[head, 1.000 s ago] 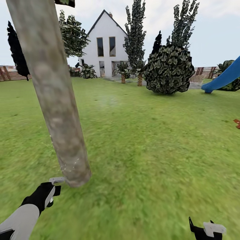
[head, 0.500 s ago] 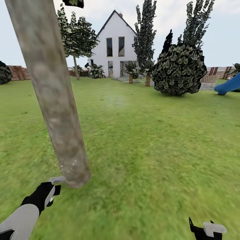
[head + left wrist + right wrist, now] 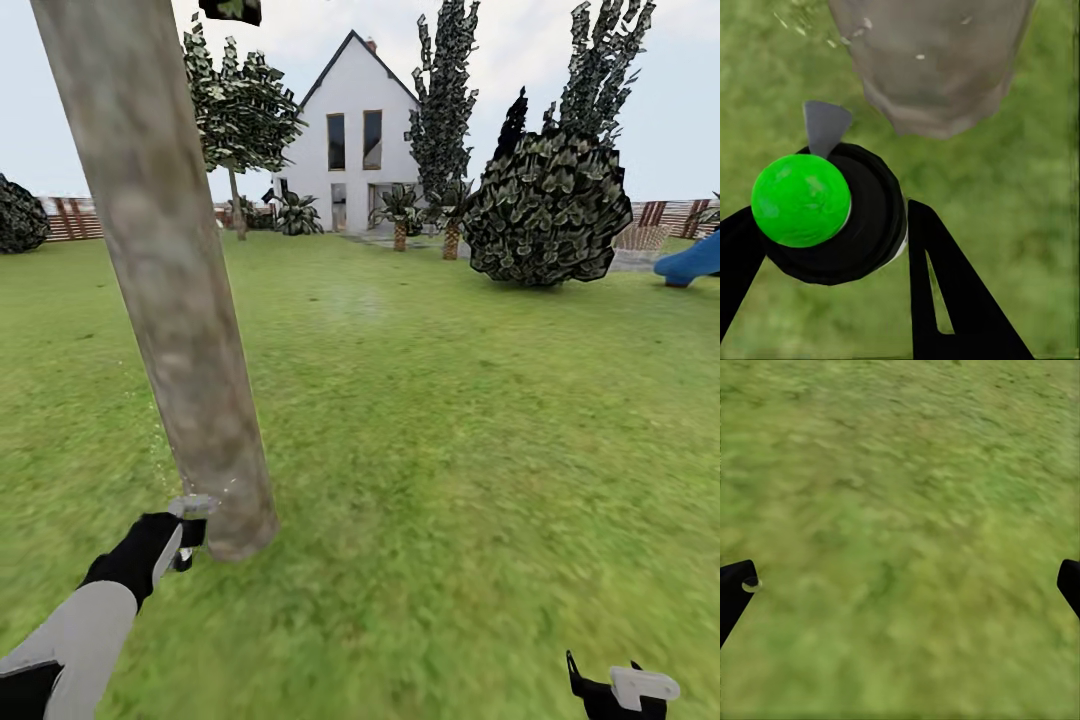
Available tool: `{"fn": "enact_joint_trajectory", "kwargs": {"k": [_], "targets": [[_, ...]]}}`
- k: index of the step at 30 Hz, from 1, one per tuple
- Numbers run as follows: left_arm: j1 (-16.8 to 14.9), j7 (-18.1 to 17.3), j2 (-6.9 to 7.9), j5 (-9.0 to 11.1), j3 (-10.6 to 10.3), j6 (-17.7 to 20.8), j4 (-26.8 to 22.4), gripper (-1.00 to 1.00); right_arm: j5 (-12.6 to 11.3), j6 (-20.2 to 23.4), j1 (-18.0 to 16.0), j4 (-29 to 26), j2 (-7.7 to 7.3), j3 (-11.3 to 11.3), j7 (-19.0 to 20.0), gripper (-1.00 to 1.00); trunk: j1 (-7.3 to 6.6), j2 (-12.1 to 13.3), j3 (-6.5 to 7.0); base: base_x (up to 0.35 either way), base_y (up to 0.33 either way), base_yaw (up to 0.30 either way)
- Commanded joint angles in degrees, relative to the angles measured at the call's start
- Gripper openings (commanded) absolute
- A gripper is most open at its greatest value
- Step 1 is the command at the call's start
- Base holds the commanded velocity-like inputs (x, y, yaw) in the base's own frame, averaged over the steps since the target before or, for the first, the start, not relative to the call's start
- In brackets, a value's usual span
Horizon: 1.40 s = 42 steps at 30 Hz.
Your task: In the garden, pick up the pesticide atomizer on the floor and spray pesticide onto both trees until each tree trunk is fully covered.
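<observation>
A thick trunk (image 3: 175,290) of mottled grey-beige bark rises from the grass at the left. My left gripper (image 3: 180,537) is shut on the pesticide atomizer (image 3: 190,512) right beside the trunk's foot, grey nozzle toward the bark. In the left wrist view the atomizer (image 3: 847,225) has a black round body, a bright green ball top (image 3: 801,199) and a grey nozzle (image 3: 825,126), held between my black fingers (image 3: 945,292). It faces the trunk's base (image 3: 934,67), with pale droplets in the air. My right gripper (image 3: 612,690) hangs open low over the bare lawn (image 3: 900,532).
A white house (image 3: 355,140) stands at the back. Beside it are dark columnar trees (image 3: 445,100), a round leafy bush (image 3: 545,205) and a thin-stemmed leafy tree (image 3: 240,110). A blue slide (image 3: 692,262) is at the far right, and brown slat fencing (image 3: 75,218) runs behind. Open grass stretches to the right of the trunk.
The whole view has shifted right as the camera turned left. My left gripper with the atomizer has risen and moved closer to the trunk's foot. The right gripper keeps its place.
</observation>
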Motion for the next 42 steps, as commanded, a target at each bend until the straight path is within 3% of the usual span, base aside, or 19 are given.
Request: {"fn": "enact_joint_trajectory", "kwargs": {"k": [1, 3, 5, 7, 9, 12, 14, 15, 17, 19, 27, 31, 33, 36, 37, 39, 41, 42], "targets": [[0.0, -2.5, 1.51, 0.0, -0.1, 0.3, 0.0, -1.0, 0.0, 0.0, 0.0, 0.0, 0.0, 0.0, 0.0, 1.0, 0.0, 0.0, 0.0, 0.0, 0.0, 0.0], [0.0, -9.7, 7.14, -0.1, -0.2, 0.6, -0.1, -1.0, 0.0, 0.0, 0.0, 0.0, 0.0, 0.0, 0.0, 1.0, 0.0, 0.0, 0.0, 0.0, 0.0, 0.0], [0.0, -11.8, 8.54, -0.4, -0.3, 0.7, -0.2, -1.0, 0.0, 0.0, 0.0, 0.1, 0.0, 0.0, 0.0, 1.0, 0.0, 0.0, 0.0, 0.0, 0.0, 0.0], [0.0, -12.8, 8.2, -1.7, -0.3, 0.7, -0.2, -1.0, 0.0, 0.0, 0.0, 0.1, 0.0, 0.0, 0.0, 1.0, 0.0, 0.0, 0.0, 0.0, 0.0, 0.0], [-0.1, -14.6, 7.07, -2.1, -1.8, 1.1, -2.2, -1.0, 0.0, 0.0, 0.0, 0.1, 0.0, 0.0, 0.0, 1.0, 0.0, 0.0, 0.0, 0.0, 0.0, 0.004], [0.0, -18.1, 6.96, -2.2, -3.8, 8.2, -9.6, -1.0, 0.0, 0.0, 0.0, 0.0, 0.0, 0.0, -0.1, 1.0, 0.0, 0.0, 0.0, 0.0, 0.0, 0.173], [0.0, -22.6, 7.59, -2.5, -4.0, 10.2, -13.0, -1.0, 0.0, 0.0, 0.0, 0.0, 0.0, 0.0, -0.1, 1.0, 0.0, 0.0, 0.0, 0.0, 0.0, 0.268], [0.0, -23.3, 7.63, -2.9, -4.2, 10.4, -13.5, -1.0, 0.0, 0.0, 0.0, 0.0, 0.0, 0.0, -0.1, 1.0, 0.0, 0.0, 0.0, 0.0, 0.0, 0.274], [0.5, -24.2, 7.64, -6.2, -4.7, 10.6, -13.9, -1.0, 0.0, 0.0, 0.0, 0.0, 0.0, 0.0, -0.1, 1.0, 0.0, 0.0, 0.0, 0.0, 0.0, 0.182], [0.7, -24.5, 7.6, -7.5, -4.9, 10.6, -14.0, -1.0, 0.0, 0.0, 0.0, 0.1, 0.0, 0.0, -0.1, 1.0, 0.0, 0.0, 0.0, 0.0, 0.0, 0.032], [0.6, -24.6, 7.68, -8.3, -4.8, 10.7, -14.1, -1.0, 0.0, 0.1, 0.0, 0.1, 0.0, 0.0, 0.0, 1.0, 0.0, 0.0, 0.0, 0.206, 0.0, 0.002], [0.0, -24.9, 7.76, -8.7, -4.8, 12.8, -14.2, -1.0, 0.0, 0.1, 0.0, 0.1, 0.0, 0.0, -0.1, 1.0, 0.0, 0.0, 0.0, 0.099, 0.0, 0.157], [-2.1, -25.2, 8.05, -8.8, -4.9, 13.5, -14.2, -1.0, 0.0, 0.1, 0.0, 0.1, 0.0, 0.0, -0.1, 1.0, 0.0, 0.0, 0.0, 0.006, 0.0, 0.27], [-3.0, -31.0, 11.03, -8.9, -4.9, 14.4, -14.2, -1.0, 0.0, 0.1, 0.0, 0.1, 0.0, 0.0, -0.1, 1.0, 0.0, 0.0, 0.0, 0.001, 0.0, 0.275], [-3.1, -33.6, 11.89, -9.9, -4.9, 14.5, -14.3, -1.0, 0.0, 0.1, 0.0, 0.1, 0.0, 0.0, -0.1, 1.0, 0.0, 0.0, 0.0, 0.0, 0.0, 0.149], [-3.1, -35.4, 11.6, -13.2, -4.8, 14.6, -14.7, -1.0, 0.0, 0.1, 0.0, 0.1, 0.0, 0.0, 0.0, 1.0, 0.0, 0.0, 0.0, 0.0, 0.0, 0.046], [-3.1, -35.8, 10.92, -14.1, -5.5, 14.7, -16.9, -1.0, 0.0, 0.1, 0.0, 0.1, 0.0, 0.0, 0.0, 1.0, 0.0, 0.0, 0.0, 0.0, 0.0, 0.012], [-3.1, -35.9, 10.63, -14.4, -7.3, 14.8, -17.8, -1.0, 0.0, 0.1, 0.0, 0.1, 0.0, 0.0, 0.0, 1.0, 0.0, 0.0, 0.0, 0.035, -0.064, 0.003]]}}
